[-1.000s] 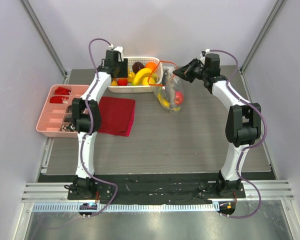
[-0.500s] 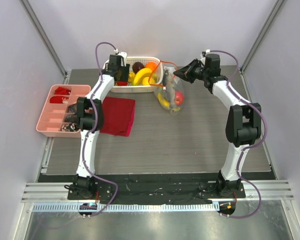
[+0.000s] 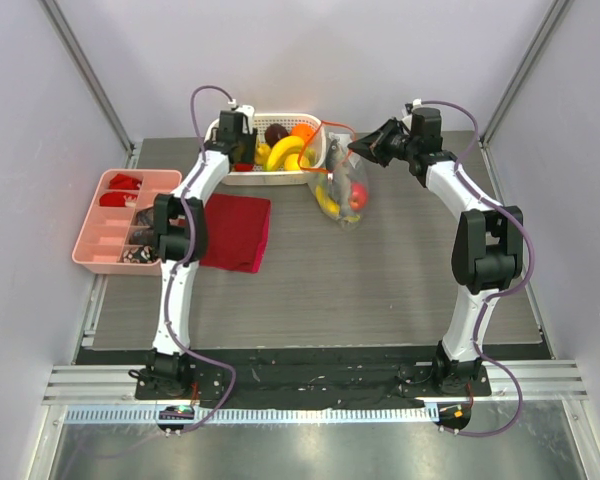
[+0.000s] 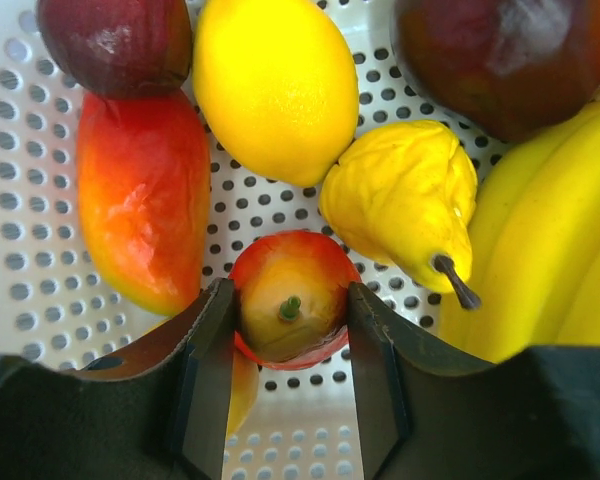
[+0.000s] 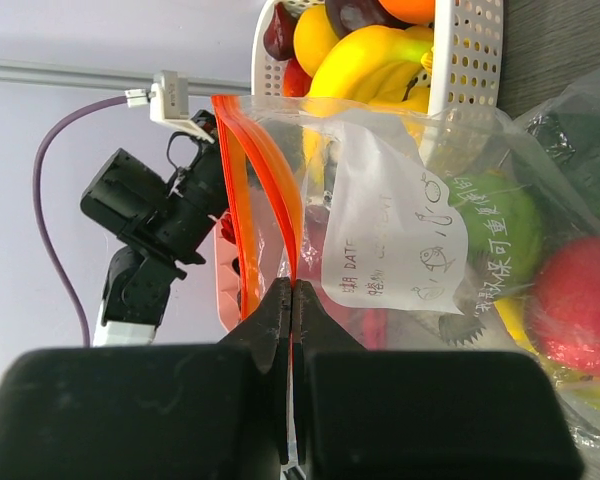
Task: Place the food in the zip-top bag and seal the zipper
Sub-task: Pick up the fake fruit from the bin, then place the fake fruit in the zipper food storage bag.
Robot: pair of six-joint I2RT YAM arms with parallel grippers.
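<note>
Orange-red zipper (image 5: 230, 190) edge is pinched tight in our right hand (image 5: 292, 300), propping the zip-top bag (image 5: 400, 230) mouth open just beside the basket (image 5: 475, 60). Our left hand (image 4: 292, 310) is squeezing a small red-yellow fruit (image 4: 280, 285) in the basket, probably the next one to go in.

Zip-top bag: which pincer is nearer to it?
Right. The right pincer pinches the zip-top bag at its orange zipper; the left pincer is apart, in the white basket, gripping a small red fruit.
</note>
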